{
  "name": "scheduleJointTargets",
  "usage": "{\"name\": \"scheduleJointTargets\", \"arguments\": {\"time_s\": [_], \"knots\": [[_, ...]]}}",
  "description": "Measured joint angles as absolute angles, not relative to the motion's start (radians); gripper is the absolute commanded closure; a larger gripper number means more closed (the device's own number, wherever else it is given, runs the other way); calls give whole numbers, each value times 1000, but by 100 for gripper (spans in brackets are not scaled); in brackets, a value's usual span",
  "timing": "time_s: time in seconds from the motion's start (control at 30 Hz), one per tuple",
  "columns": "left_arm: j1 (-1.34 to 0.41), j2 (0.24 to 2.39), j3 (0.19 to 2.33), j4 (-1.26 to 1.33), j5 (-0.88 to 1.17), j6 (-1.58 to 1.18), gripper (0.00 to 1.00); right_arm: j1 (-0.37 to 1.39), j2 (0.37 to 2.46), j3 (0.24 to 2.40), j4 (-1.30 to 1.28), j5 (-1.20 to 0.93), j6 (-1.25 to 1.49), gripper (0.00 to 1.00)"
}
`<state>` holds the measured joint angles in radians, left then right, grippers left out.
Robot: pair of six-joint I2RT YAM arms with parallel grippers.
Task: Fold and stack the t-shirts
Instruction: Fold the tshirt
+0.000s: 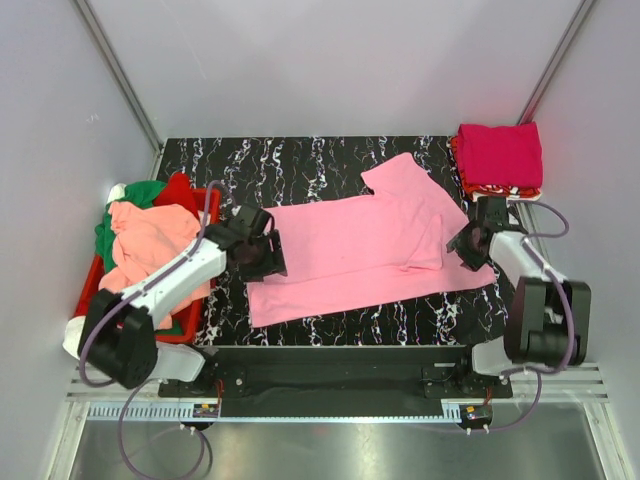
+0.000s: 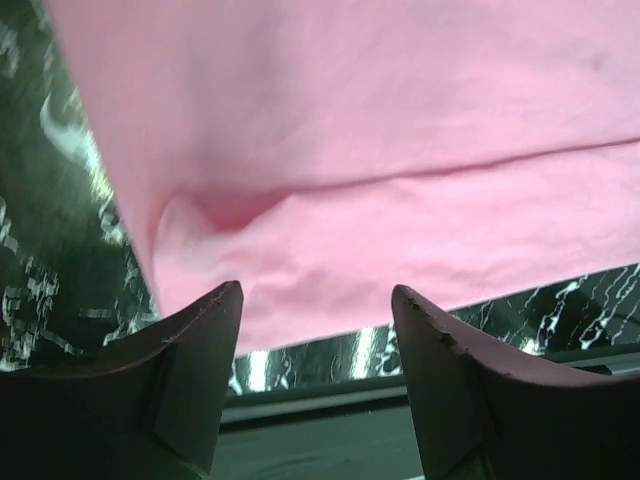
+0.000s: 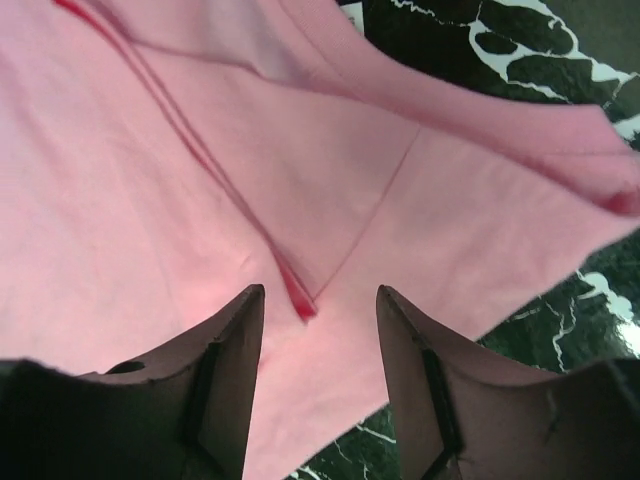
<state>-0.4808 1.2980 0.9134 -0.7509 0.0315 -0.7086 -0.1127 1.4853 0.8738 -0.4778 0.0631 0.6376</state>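
Pink t-shirt (image 1: 350, 245) lies flat on the table (image 1: 300, 160), long axis L-R, slightly skewed (R end sits farther back). L tool (image 2: 315, 292) hovers over the hem end and R tool (image 3: 320, 292) over the shoulder end. Both have jaws apart, nothing pinched. Each arm owns its nearer end, w/ cloth just below and ahead of the tips. One sleeve sticks out toward the far edge. Open room on the far side, but the near side is tight since the shirt's border runs close to the table edge. Folded stack (image 1: 500, 157) at far-R corner, just behind R tool, so I'd watch wrist clearance. Unfolded shirts (image 1: 150, 240) sit in crate (image 1: 88, 285), left.
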Motion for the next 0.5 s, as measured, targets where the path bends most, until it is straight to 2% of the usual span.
{"name": "scheduleJointTargets", "arguments": {"time_s": [0.1, 0.23, 0.5], "knots": [[-492, 1391, 976, -731, 31, -657, 34, -113, 1358, 814, -487, 31, 633, 45], [-491, 1396, 1049, -792, 11, -571, 32, -114, 1261, 746, -464, -91, 641, 48], [-491, 1295, 1099, -918, -137, -440, 29, -114, 1354, 723, -418, -197, 652, 51]]}}
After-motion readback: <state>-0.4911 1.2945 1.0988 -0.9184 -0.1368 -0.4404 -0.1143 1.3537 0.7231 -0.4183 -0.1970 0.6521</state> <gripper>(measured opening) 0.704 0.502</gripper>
